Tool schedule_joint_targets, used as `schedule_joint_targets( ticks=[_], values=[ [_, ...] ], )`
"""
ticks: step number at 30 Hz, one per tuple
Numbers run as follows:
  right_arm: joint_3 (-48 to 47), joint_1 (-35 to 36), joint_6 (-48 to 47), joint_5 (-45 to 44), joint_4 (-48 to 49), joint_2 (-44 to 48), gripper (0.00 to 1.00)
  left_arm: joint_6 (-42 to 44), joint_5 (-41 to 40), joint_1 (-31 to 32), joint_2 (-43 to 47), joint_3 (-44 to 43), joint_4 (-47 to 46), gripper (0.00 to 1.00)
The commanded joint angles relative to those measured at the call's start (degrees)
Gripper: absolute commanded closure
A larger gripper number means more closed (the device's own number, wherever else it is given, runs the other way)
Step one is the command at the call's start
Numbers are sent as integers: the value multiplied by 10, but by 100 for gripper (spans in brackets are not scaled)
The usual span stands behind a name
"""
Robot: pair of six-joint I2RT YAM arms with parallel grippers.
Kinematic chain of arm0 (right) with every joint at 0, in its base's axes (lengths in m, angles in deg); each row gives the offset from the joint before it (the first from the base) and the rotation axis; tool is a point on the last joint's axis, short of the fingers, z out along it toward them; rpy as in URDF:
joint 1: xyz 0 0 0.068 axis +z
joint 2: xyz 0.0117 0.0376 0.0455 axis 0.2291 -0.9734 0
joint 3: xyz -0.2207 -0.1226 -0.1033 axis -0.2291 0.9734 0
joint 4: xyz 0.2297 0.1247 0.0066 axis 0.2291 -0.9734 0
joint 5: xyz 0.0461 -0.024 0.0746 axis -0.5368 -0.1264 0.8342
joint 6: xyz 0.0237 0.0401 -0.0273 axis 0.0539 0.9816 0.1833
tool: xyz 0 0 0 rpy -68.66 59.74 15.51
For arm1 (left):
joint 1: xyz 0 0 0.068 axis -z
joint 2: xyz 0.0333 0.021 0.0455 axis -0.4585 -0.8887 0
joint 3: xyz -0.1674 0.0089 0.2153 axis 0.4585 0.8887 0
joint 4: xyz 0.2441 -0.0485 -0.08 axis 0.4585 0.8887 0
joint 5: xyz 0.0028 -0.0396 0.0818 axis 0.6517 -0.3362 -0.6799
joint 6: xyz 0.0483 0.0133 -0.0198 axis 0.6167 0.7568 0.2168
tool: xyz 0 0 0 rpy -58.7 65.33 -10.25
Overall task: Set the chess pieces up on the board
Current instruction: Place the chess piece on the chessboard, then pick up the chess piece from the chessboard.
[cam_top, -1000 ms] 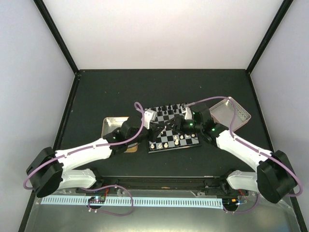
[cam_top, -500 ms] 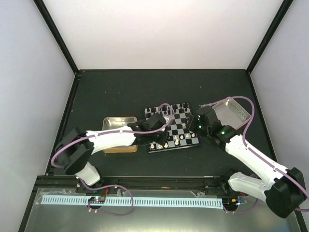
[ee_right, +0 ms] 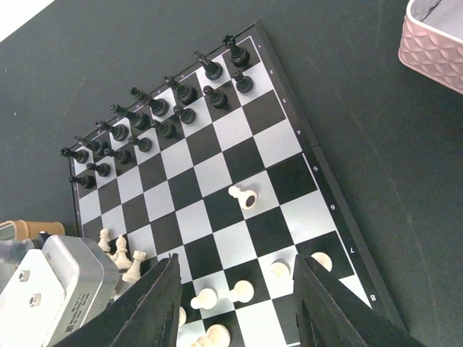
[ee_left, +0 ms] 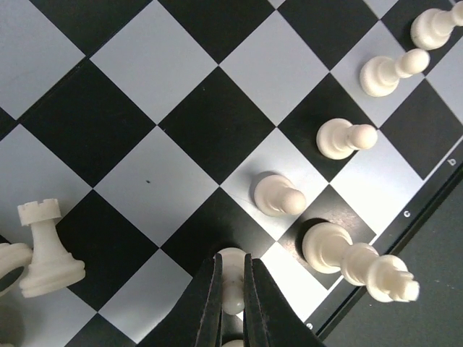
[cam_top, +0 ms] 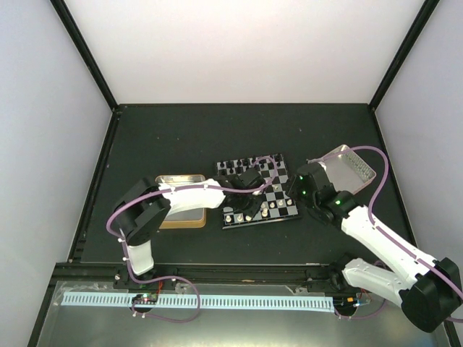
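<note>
Left gripper [ee_left: 231, 289] is over the cream end of the board [ee_left: 166, 65], jaws pressed almost together and pinching a cream pawn [ee_left: 231, 269] near its top. The held pawn sits over a black square, next in line with four cream pawns [ee_left: 344, 137] ranged along that rank, so we read this as the set-down of that pawn. We can't tell whether its base touches the board.

Right gripper [ee_right: 236, 285] hangs over the board's near right part, jaws spread, nothing between them.

Black pieces [ee_right: 155, 116] stand in two rows at the far edge, and that side looks done to us. The cream side isn't:
- A stray pawn [ee_right: 244, 196] sits mid-board and appears tipped over.
- A rook [ee_left: 45, 246] and a few others are bunched just left of the left jaws.
- A taller cream piece [ee_left: 354, 262] is by the board edge, just beside the held pawn.

Next move as we judge it: lower until the pawn is seated, spread the jaws only slightly, then lift straight up. The neighbouring pawn and the tall piece are close, so sideways drift would likely knock them. After that, the stray pawn looks like the right arm's natural pick.
</note>
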Motion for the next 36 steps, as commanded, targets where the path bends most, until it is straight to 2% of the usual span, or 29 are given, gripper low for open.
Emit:
schedule_joint_targets(
  ticks=[1,8,16,20,28,36],
  values=[
    [7,0,-1,-25,-3,4,56,8,-23,3,-19,-37,37,96],
    [8,0,-3,-28,-6,5,55,6,-32,3,-40,-59,60,91],
    [8,0,-3,-27,-7,15,55,3,-40,3,-37,-63,68,81],
    [16,0,-3,-24,1,20,55,1,-35,3,-16,-62,64,72],
    [36,0,-21,14,45,-6,52,-22,-25,-15,77,-23,33,58],
    [-19,-16,-123,89,73,-147,51,-67,-57,-49,257,89,-43,54]
  ],
)
